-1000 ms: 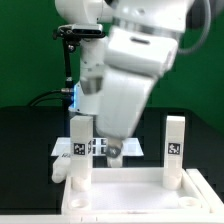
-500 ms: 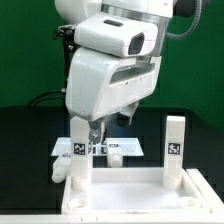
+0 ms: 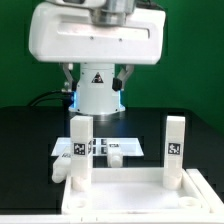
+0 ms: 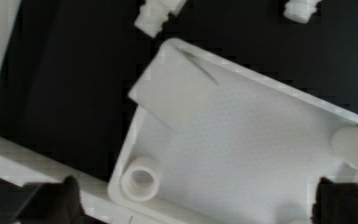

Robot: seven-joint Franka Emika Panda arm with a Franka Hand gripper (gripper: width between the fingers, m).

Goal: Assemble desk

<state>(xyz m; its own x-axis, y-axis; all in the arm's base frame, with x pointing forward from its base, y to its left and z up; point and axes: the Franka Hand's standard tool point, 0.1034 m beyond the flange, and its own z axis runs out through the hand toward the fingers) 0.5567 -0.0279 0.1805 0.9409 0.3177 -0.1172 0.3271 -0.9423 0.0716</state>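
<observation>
The jaws hang spread wide and empty over the white desk [image 4: 229,120], one round corner socket [image 4: 140,182] showing between them.

the exterior view is brightly and evenly lit, seemingly from above. the white arm casing [image 3: 95,40] in the upper part of the frame is nearly blown out, with soft grey shading beneath. the black table [image 3: 25,130] shows no glare. a small blue glow [image 3: 72,97] sits left of centre. the two upright legs [image 3: 80,152] [image 3: 175,148] look fairly sharp, though the frame is coarse. in the wrist view the white panel [image 4: 229,130] is bright with soft grey shading, and the fingers [image 4: 55,200] of the hand [image 4: 194,203] are dark, unfocused blurs.
</observation>
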